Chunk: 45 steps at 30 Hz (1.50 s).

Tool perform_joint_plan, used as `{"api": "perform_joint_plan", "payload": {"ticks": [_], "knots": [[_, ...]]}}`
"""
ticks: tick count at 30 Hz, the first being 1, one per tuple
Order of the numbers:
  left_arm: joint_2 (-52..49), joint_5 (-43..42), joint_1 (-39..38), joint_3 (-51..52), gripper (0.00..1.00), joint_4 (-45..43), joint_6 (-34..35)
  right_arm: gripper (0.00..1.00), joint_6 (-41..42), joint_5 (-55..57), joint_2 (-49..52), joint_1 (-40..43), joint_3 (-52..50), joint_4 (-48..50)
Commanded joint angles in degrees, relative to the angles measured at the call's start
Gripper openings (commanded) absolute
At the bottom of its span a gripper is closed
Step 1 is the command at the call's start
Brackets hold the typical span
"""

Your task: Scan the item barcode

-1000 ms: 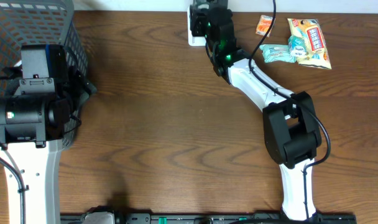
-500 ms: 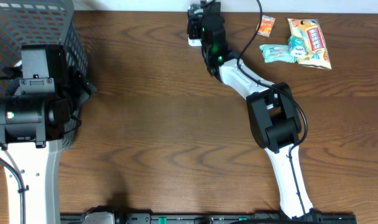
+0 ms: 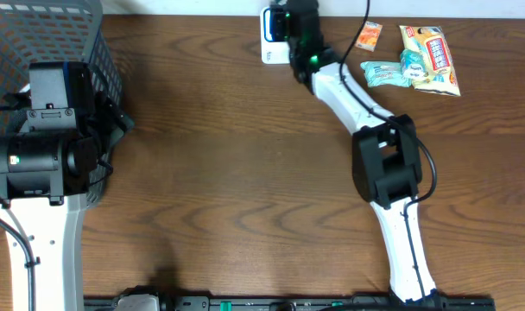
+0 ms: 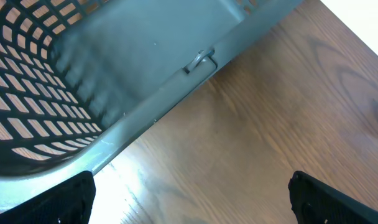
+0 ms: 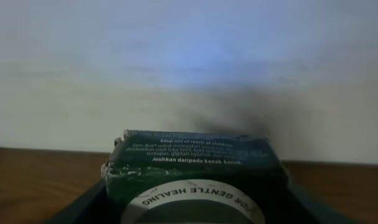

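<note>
Right claw [image 5: 192,208] around dark-green packet [image 5: 192,158], small white print

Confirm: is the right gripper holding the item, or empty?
Holding. In the right wrist view, a dark green packet sits clamped between the fingers of the right gripper.

basket [image 3: 77,39] left, snacks [image 3: 426,59] right, open table [image 3: 228,173] between

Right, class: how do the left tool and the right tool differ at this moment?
The left tool is open and empty; the right tool grips a green packet. The left tool hangs by the basket; the right tool is at the far edge of the table, by a white box. Both are over the table.
</note>
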State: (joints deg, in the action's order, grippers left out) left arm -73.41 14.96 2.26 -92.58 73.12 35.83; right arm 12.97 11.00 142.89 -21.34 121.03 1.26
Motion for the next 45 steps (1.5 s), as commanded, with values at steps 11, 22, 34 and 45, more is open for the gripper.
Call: {"api": "perform_joint_plan", "payload": {"ticks": [11, 22, 34, 45], "knots": [[0.0, 0.5, 0.4, -0.3, 0.98, 0.2, 0.3, 0.63, -6.4, 1.1, -11.9, 18.3, 2.4, -27.4], [0.0, 0.5, 0.4, -0.3, 0.98, 0.2, 0.3, 0.7, -6.1, 0.0, -13.1, 21.4, 2.4, -39.2], [0.0, 0.5, 0.4, -0.3, 0.98, 0.2, 0.3, 0.99, 5.9, -16.0, -31.1, 19.0, 2.4, -63.2], [0.0, 0.5, 0.4, -0.3, 0.98, 0.2, 0.3, 0.99, 7.2, -9.6, -55.3, 6.3, -8.6, -81.9]]}}
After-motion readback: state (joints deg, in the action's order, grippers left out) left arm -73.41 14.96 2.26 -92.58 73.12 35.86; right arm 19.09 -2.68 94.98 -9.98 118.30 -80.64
